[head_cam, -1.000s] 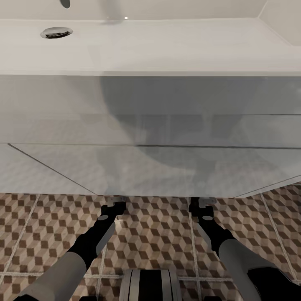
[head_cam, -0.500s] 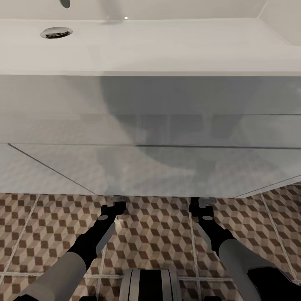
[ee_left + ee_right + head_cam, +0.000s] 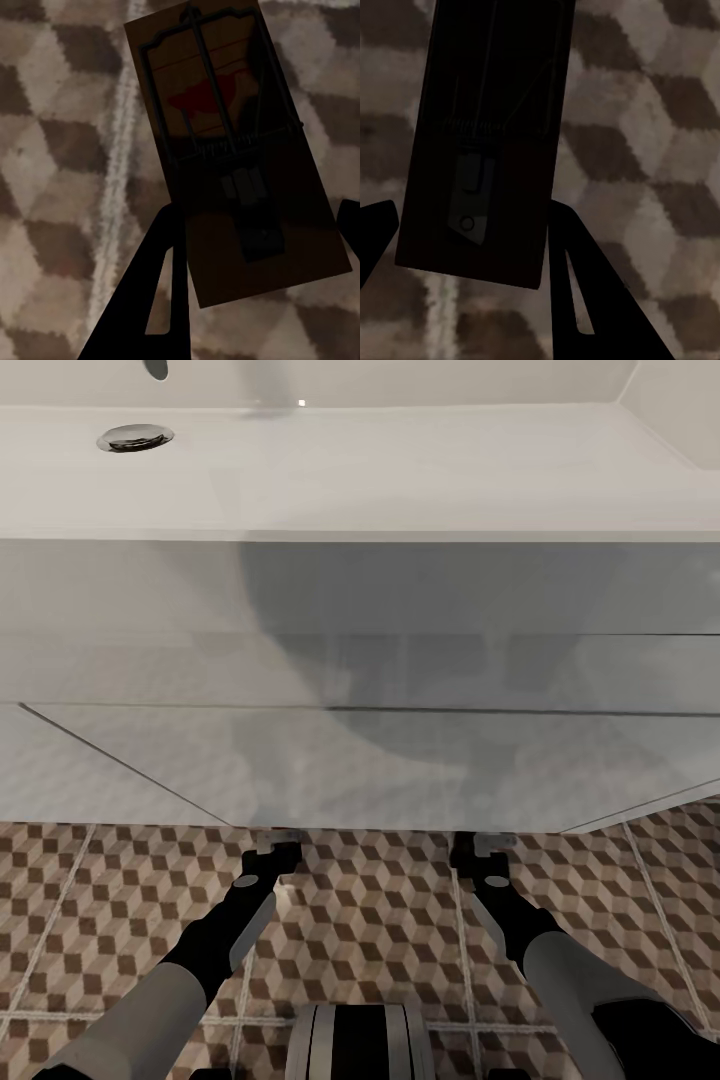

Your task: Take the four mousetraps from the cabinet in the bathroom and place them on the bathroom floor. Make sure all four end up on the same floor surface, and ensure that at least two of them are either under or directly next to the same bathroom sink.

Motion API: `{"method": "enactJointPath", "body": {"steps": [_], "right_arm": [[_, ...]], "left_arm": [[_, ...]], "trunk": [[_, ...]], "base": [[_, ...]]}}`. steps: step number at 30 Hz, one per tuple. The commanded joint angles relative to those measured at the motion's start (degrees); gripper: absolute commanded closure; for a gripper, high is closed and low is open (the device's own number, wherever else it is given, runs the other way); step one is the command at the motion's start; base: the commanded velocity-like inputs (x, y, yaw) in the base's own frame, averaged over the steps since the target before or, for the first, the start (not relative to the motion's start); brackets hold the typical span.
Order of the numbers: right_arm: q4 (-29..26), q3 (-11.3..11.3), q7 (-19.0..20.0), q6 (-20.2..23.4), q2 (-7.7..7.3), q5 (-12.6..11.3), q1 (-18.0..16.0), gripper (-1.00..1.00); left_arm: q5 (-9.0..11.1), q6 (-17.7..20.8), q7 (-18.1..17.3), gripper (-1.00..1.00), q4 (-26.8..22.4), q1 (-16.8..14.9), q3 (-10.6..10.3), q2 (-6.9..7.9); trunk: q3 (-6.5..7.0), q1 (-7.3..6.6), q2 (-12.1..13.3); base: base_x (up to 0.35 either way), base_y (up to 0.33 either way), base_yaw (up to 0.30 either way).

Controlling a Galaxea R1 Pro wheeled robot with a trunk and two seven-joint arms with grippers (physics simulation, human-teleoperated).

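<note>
Both my arms reach low to the bottom edge of the white bathroom sink vanity, over the cube-patterned bathroom floor. My left gripper is shut on a brown wooden mousetrap; in the left wrist view its dark fingers press both long edges just above the tiles. My right gripper is shut on a second mousetrap, dark in the vanity's shadow, with a finger against its side. The fingertips are hidden under the vanity in the head view. The cabinet is in view.
The vanity front spans the whole width right ahead of me, with the chrome drain at the far left of the basin. My base sits between the arms on the tiled floor.
</note>
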Motion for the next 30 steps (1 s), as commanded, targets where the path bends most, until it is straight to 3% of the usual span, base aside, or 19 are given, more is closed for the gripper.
{"method": "enactJointPath", "body": {"steps": [1, 10, 30], "right_arm": [[0.1, 0.4, 0.1, -0.2, -0.03, -0.2, 0.0, 1.00], [0.1, 0.1, 3.8, -0.2, -0.04, -0.6, 0.0, 1.00], [0.1, 0.0, 4.4, -0.3, -0.04, -0.4, 0.0, 1.00]], "left_arm": [[0.4, 0.2, 0.5, 1.00, -0.1, 0.0, -0.3, 0.05], [0.4, 0.3, 0.5, 1.00, -0.1, 0.0, -0.4, 0.05], [0.4, 0.3, 0.4, 1.00, -0.1, 0.0, -0.4, 0.05]], "trunk": [[-0.03, -0.01, 0.0], [-0.03, -0.01, 0.0], [-0.03, -0.01, 0.0]], "base": [[0.000, 0.000, 0.000], [0.000, 0.000, 0.000], [0.000, 0.000, 0.000]]}}
